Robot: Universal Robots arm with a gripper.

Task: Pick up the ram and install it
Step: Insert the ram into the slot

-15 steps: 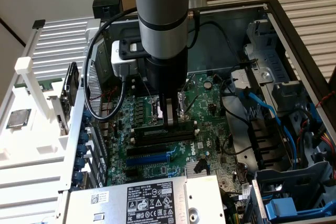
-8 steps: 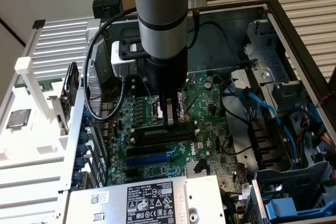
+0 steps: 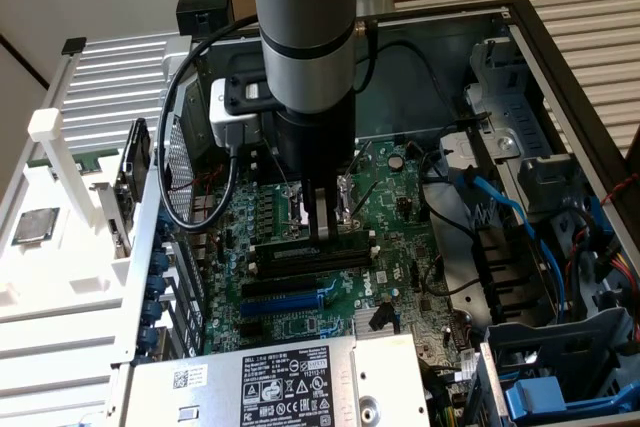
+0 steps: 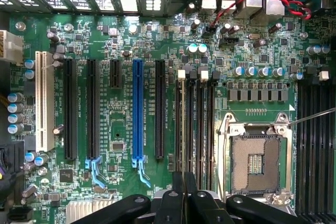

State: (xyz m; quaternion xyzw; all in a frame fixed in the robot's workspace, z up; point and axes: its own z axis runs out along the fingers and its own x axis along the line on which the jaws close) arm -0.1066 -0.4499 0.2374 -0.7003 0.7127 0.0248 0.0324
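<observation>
Exterior view: your pincer [image 3: 322,232] is closed narrow on the top edge of the ram [image 3: 290,248], which stands upright directly beneath it on the motherboard [image 3: 400,207], inside the open computer case [image 3: 530,42].

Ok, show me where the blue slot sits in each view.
Exterior view: the blue slot lies between the memory slots and the silver labelled box.
Wrist view: the blue slot stands among black slots, between the white slot and the memory slots.
Shared landmark: the memory slots with white end clips.
</observation>
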